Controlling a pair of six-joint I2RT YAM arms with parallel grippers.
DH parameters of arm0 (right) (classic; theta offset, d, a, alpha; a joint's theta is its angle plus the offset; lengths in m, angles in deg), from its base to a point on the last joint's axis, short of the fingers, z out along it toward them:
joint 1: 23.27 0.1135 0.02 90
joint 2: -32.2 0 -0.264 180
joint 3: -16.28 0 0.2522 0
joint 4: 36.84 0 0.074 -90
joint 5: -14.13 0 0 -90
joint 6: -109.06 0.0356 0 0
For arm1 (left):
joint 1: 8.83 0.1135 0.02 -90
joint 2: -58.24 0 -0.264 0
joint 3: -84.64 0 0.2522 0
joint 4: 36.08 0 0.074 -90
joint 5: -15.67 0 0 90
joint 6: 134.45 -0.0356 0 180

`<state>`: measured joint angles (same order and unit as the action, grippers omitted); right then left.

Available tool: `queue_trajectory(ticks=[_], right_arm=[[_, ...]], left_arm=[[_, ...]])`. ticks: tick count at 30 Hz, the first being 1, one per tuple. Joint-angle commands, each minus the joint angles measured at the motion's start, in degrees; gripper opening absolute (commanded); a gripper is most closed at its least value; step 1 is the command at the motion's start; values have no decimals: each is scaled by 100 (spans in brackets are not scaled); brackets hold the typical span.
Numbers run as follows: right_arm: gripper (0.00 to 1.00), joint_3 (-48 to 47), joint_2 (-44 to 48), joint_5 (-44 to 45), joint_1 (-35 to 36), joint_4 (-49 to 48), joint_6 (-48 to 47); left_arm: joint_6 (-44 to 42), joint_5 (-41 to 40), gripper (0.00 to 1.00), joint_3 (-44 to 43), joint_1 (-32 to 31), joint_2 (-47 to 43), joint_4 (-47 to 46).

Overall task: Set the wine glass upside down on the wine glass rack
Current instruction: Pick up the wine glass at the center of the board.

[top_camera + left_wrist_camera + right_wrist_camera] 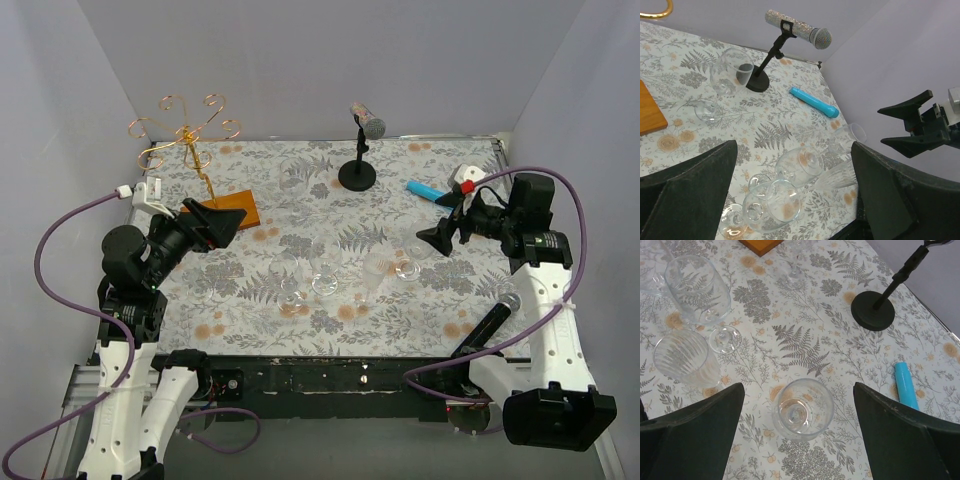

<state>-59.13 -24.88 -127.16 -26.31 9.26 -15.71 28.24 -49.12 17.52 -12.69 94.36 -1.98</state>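
The wine glass rack (186, 135) is a gold wire stand with curled arms on an orange-brown wooden base (238, 208) at the back left; nothing hangs on it. Several clear glasses stand in a row mid-table. One stemmed wine glass (802, 409) stands upright right below my right gripper (799, 387), which is open and empty above it. The same glass shows in the top view (407, 266). My left gripper (215, 225) is open and empty, raised beside the wooden base. Its wrist view shows more wine glasses (800, 162) below it.
A black microphone stand (358, 172) with a silver microphone (797, 27) stands at the back centre. A blue tube (426, 190) lies back right. A ribbed tumbler (685, 360) and a tall wine glass (699, 292) stand left of the right gripper.
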Motion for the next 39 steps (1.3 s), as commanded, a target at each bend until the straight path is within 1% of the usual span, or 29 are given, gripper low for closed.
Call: queue_trajectory(ticks=[1,7,8,15,20,24,27,31,35,39], right_arm=[[98,-330,-93,-259,120,361,-636],[98,-532,-277,-417,287,764,-1198],[98,-593,-295,-487,479,922,-1408],[98,-1068,-821,-567,1174,2073,-3218],[95,-1437,-1314,-303,2060,2637,-4028],[89,-1569,-1499,-92,2615,2699,-4056],[83,-1526,-1490,-57,2713,2673,-4021],[77,-1412,-1341,127,2722,2261,-3478],[67,-1324,-1332,531,2731,1540,-2467],[60,-1306,-1455,830,2827,1407,-2254]], left_arm=[[79,186,98,-148,8,0,-135],[97,212,98,-122,17,18,-135],[105,221,98,-122,17,18,-127],[228,370,98,-95,17,27,-135],[264,370,98,-25,17,-26,-118],[255,362,98,-69,17,-35,-30],[229,335,98,-113,17,-52,40],[264,344,98,-104,17,-35,23],[316,388,98,-69,25,-8,-56],[387,441,98,-43,8,-17,-127]])
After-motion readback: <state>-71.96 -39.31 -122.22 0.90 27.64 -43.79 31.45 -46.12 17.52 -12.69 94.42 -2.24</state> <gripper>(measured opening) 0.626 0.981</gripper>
